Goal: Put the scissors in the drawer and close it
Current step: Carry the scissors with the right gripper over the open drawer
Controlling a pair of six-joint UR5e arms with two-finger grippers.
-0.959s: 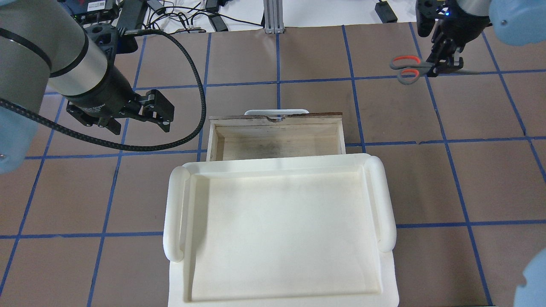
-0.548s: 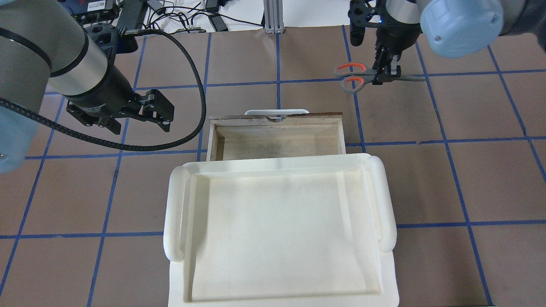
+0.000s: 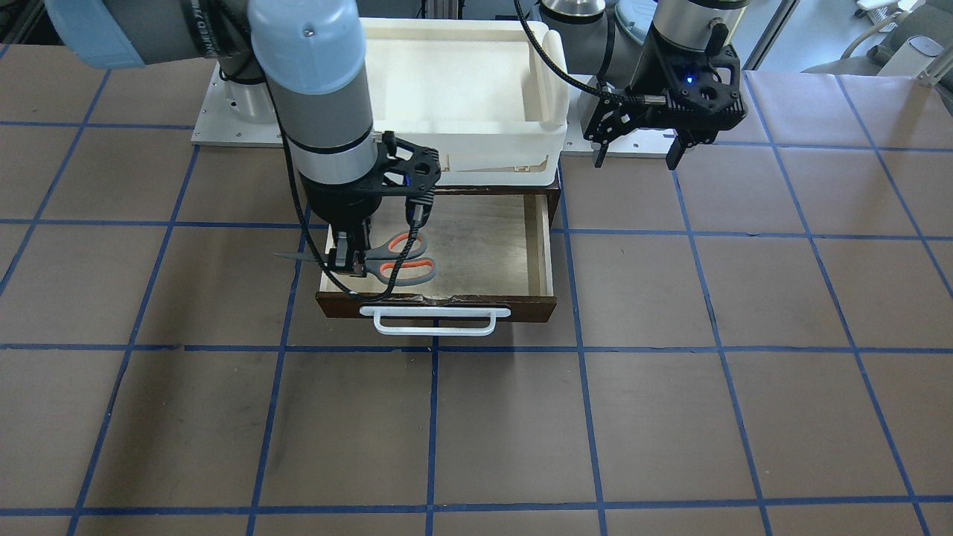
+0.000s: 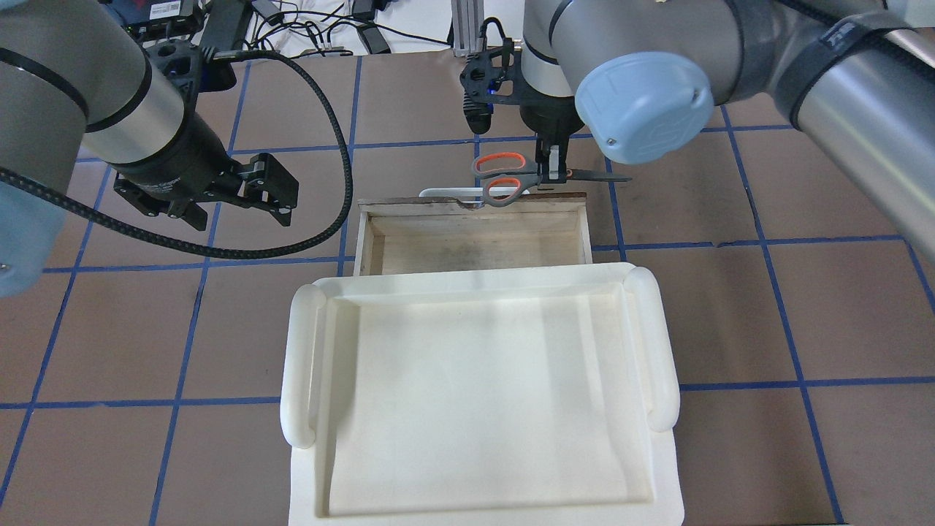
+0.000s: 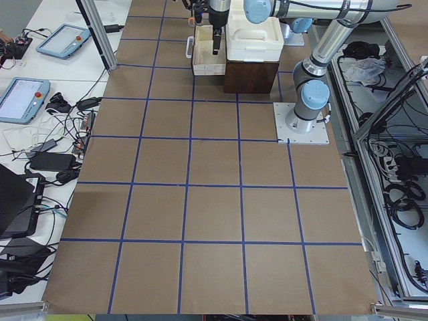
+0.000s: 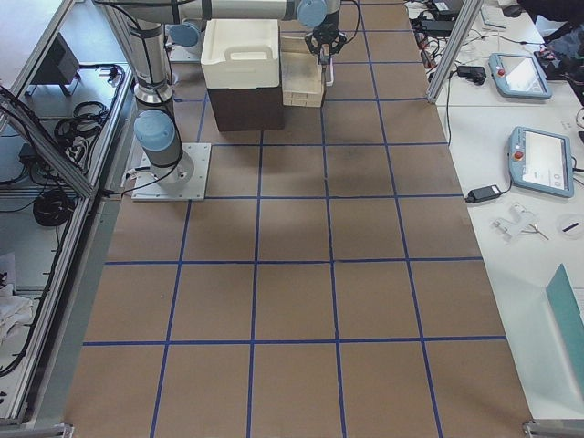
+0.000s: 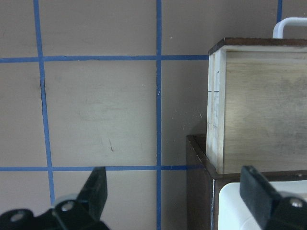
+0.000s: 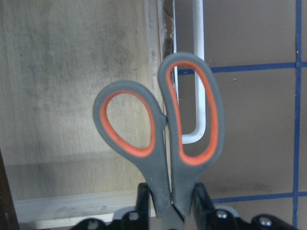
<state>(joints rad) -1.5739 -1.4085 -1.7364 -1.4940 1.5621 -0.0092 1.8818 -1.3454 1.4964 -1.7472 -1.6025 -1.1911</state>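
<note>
My right gripper [image 4: 549,172] is shut on the scissors [image 4: 502,180], at the joint between the silver blades and the grey, orange-lined handles. It holds them level above the front edge of the open brown drawer [image 4: 584,235]. In the front view the scissors [image 3: 398,260] hang over the corner of the drawer [image 3: 540,246] by my right gripper [image 3: 348,257]. The right wrist view shows the handles [image 8: 158,134] over the drawer's pale floor [image 8: 72,72] and white bar handle [image 8: 197,72]. My left gripper [image 4: 226,201] is open and empty, beside the drawer [image 7: 216,110].
A large white tub [image 4: 299,365] sits on the cabinet over the drawer's rear part. The drawer's white bar handle [image 3: 434,321] faces away from the robot. Brown table paper with blue tape lines [image 4: 760,241] surrounds the cabinet. Cables lie beyond the far edge [image 4: 314,29].
My right arm has carried the scissors from the table's far right leftwards to above the drawer's front edge. My left arm has not moved.
</note>
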